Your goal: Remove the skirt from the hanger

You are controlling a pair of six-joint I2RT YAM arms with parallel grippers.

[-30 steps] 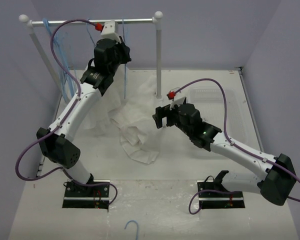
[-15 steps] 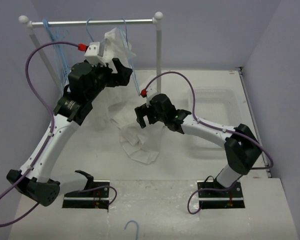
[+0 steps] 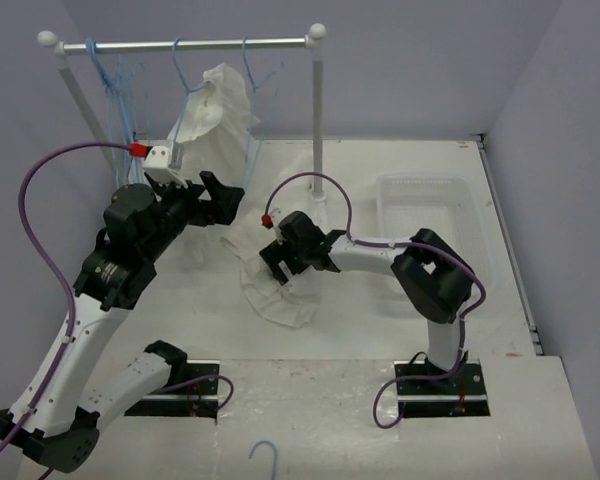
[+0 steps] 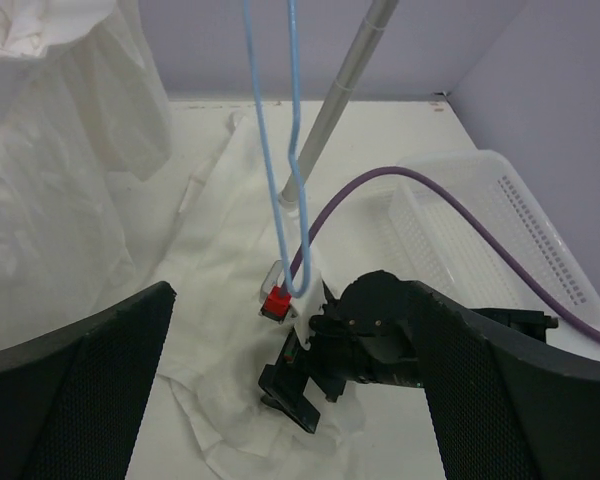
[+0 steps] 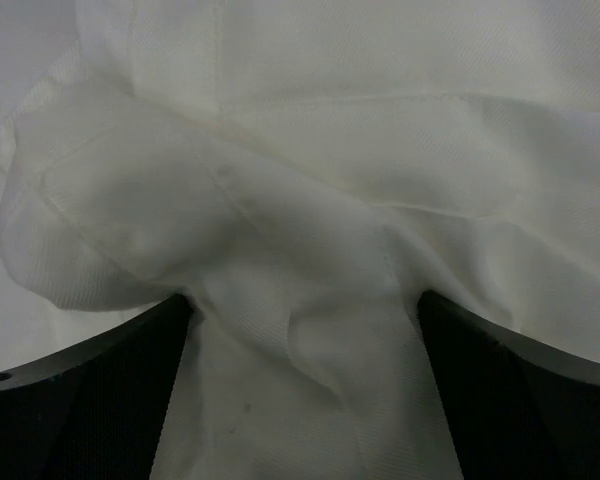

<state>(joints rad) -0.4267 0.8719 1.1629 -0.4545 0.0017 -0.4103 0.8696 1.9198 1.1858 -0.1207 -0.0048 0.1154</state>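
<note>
The skirt (image 3: 218, 115), thin white fabric, hangs from the rail and drapes to the table; it fills the left of the left wrist view (image 4: 50, 200). The light-blue hanger (image 3: 180, 55) that seems to carry it hooks over the rail. My left gripper (image 3: 223, 195) is open, just in front of the skirt, holding nothing (image 4: 292, 300). My right gripper (image 3: 273, 272) is open, pressed down on a second white garment (image 3: 285, 300) lying on the table, with a fold of it between the fingers (image 5: 305, 300).
An empty blue hanger (image 4: 280, 150) hangs beside the skirt, near the rack post (image 3: 318, 110). Several more hangers (image 3: 115, 90) bunch at the rail's left end. A clear plastic basket (image 3: 430, 190) stands at the right. A loose hanger hook (image 3: 265, 455) lies at the near edge.
My left gripper opened and drew back from the rail, uncovering the hanging skirt. My right gripper moved left and down onto the garment on the table.
</note>
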